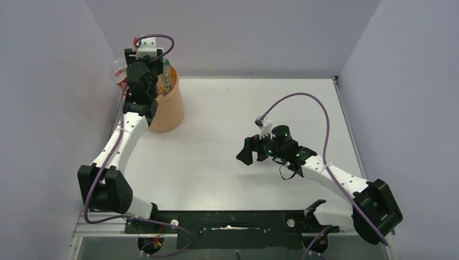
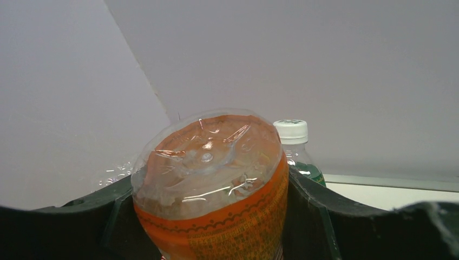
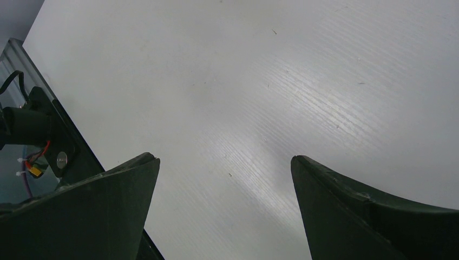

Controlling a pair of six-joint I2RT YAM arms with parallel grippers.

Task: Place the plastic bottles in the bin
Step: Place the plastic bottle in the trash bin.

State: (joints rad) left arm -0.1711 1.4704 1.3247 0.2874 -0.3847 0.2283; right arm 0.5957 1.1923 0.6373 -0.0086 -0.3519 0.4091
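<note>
A clear plastic bottle with an orange label (image 2: 211,179) fills the left wrist view, its base toward the camera, with my left gripper (image 2: 208,187) shut on its sides. In the top view another bottle (image 1: 117,71), with a red label, sticks out left of the left gripper (image 1: 128,76), high up by the left side of the peach-orange bin (image 1: 170,108). A green-labelled bottle with a white cap (image 1: 166,69) (image 2: 296,149) stands upright in the bin. My right gripper (image 1: 247,154) (image 3: 224,162) hovers open over bare table, nothing between its fingers.
The bin stands at the table's back left corner, close to the left wall (image 1: 48,81) and back wall. My left arm hides the bin's left rim. The white table (image 1: 243,103) ends at a black rail (image 1: 227,222) by the arm bases.
</note>
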